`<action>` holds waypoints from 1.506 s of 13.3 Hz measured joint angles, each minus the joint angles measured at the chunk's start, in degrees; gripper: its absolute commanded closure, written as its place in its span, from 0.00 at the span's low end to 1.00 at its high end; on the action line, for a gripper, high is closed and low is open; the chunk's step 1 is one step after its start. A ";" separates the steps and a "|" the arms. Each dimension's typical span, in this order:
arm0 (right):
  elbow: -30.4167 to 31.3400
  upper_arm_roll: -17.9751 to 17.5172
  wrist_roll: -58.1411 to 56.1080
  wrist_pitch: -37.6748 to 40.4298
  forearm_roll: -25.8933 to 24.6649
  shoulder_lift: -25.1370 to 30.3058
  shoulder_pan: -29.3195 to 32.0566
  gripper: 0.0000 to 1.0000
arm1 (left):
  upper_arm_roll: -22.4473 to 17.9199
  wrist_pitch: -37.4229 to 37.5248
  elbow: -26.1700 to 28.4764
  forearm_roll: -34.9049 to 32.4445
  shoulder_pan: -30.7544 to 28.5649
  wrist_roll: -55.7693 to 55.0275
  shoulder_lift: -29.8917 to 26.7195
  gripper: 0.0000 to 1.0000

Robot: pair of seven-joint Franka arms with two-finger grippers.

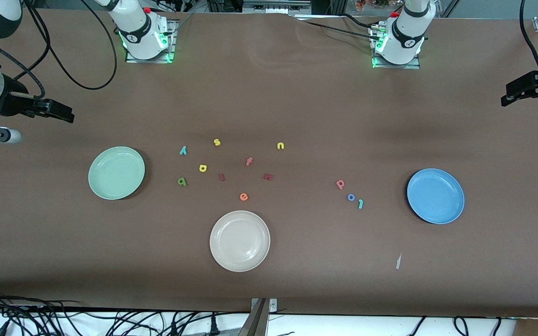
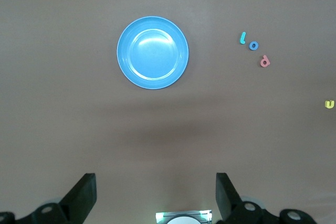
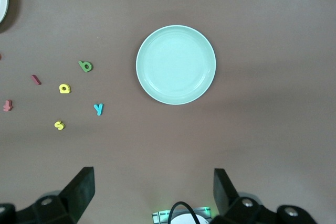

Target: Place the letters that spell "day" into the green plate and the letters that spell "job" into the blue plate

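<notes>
Six letters are left to move; all three plates sit bare. The left gripper [image 2: 155,192] hangs wide open and empty over the table, the blue plate [image 2: 152,52] and small foam j-o-b [image 2: 253,45] ahead. The right gripper [image 3: 152,192], equally wide and empty, faces the green plate [image 3: 176,64] and d-a-y [image 3: 84,87].

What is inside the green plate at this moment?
Nothing is inside the green plate: its whole inner surface shows bare in the front and right wrist views. The teal "y" lies on the table beside it. Nothing covers the plate.
</notes>
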State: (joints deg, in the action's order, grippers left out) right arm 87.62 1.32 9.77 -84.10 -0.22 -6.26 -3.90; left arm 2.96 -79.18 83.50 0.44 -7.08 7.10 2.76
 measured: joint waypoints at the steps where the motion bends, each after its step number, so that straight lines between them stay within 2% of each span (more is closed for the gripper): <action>1: 0.00 0.00 0.00 0.00 0.00 0.00 0.00 0.00 | 0.00 0.00 0.00 0.00 -0.02 0.00 0.00 0.00; 20: 0.02 -0.25 0.00 0.07 0.11 -1.01 -0.19 0.00 | -0.06 -0.36 0.00 0.00 -0.34 0.00 0.00 0.00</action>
State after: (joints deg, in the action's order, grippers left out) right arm 87.64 1.07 9.77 -84.03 -0.11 -7.27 -4.09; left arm 2.91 -79.55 83.50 0.44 -7.42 7.10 2.76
